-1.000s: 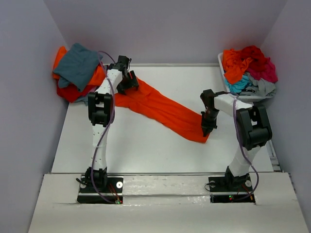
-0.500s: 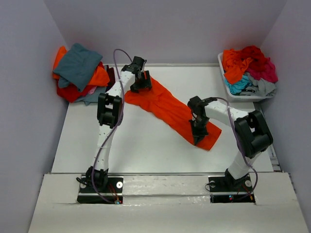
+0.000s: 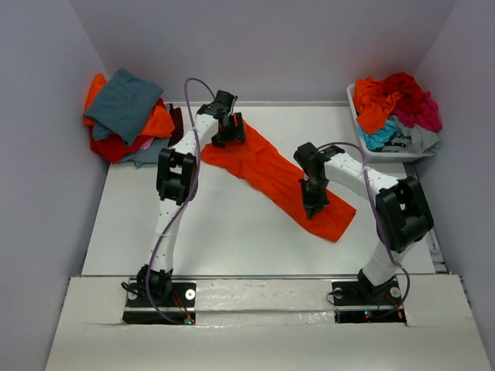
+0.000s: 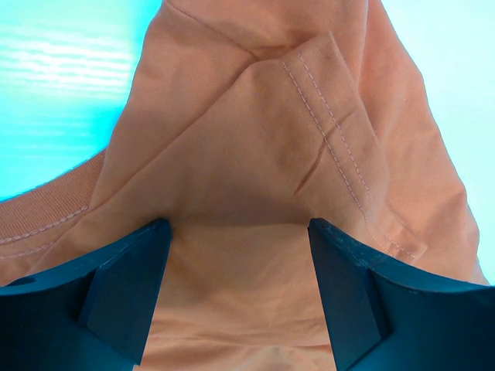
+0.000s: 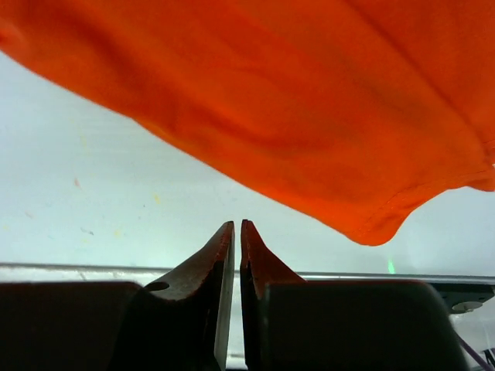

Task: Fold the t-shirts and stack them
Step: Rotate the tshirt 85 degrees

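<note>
The bright orange t-shirt (image 3: 267, 166) lies bunched in a long diagonal strip across the table, from back left to front right. My left gripper (image 3: 230, 137) is at its far end, jaws open wide, with the cloth (image 4: 255, 139) spanning under and between the fingers (image 4: 131, 286). My right gripper (image 3: 314, 210) is over the strip's near end, shut and empty. In the right wrist view the shirt's hem (image 5: 309, 93) lies on the table beyond the gripper (image 5: 237, 224), apart from it.
A heap of shirts (image 3: 128, 112), teal-grey on top of orange and red, sits at the back left corner. A white bin (image 3: 387, 157) at the back right holds orange, red, magenta, turquoise and grey shirts (image 3: 394, 104). Walls close in on three sides.
The orange shirt has moved right, away from the left heap. My left gripper moved right with its far end. My right gripper moved left; the shirt's near end now lies flat to its right.
</note>
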Motion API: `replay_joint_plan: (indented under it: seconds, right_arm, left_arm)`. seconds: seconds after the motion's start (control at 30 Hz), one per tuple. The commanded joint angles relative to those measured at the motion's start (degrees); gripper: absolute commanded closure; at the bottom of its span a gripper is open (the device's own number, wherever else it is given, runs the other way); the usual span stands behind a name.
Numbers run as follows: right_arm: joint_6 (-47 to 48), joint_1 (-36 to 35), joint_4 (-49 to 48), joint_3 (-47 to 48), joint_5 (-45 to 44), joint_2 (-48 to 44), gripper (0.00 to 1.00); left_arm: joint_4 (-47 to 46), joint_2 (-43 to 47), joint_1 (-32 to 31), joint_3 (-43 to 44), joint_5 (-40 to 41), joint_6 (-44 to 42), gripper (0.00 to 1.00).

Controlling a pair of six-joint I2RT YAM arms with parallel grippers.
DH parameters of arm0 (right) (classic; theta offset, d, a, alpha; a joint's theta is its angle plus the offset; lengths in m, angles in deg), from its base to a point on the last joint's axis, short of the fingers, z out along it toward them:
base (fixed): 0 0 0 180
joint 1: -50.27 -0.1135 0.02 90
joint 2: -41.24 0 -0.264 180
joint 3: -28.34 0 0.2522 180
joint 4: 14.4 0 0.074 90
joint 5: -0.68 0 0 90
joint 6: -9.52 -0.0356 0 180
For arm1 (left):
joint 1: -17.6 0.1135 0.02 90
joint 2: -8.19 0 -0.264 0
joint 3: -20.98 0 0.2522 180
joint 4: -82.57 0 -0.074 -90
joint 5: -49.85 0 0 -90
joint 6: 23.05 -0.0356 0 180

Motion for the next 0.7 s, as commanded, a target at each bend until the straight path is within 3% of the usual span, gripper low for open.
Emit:
replay_joint_plan:
  seconds: [0.0,0.27,0.3,0.47,0.67]
  right_arm:
    - [-4.63,-0.47,2.1,3.88,-8.6,-0.63,0.85]
    - [-6.57,5.5,1.57,5.73,-10.89,3.94,0.8]
    - [-6.92,6.9,1.31,5.9,-11.85,4.2,0.72]
    - [-6.23,11.39,0.43,6.17,-12.73,5.26,0.62]
    - [-4.9,13.07,0.42,5.64,-13.61,6.93,0.6]
  left_arm:
    - [1.93,4.28,-0.93,-1.68,0.75,0.05,0.15]
    - [1.93,12.2,-2.07,-9.93,0.93,-0.57,0.15]
    - [2.2,13.16,-2.59,-10.9,1.19,-0.92,0.15]
    - [2.55,15.54,-3.64,-12.58,1.81,-1.53,0.15]
    - [4.66,16.07,-3.65,-11.08,1.72,-1.45,0.15]
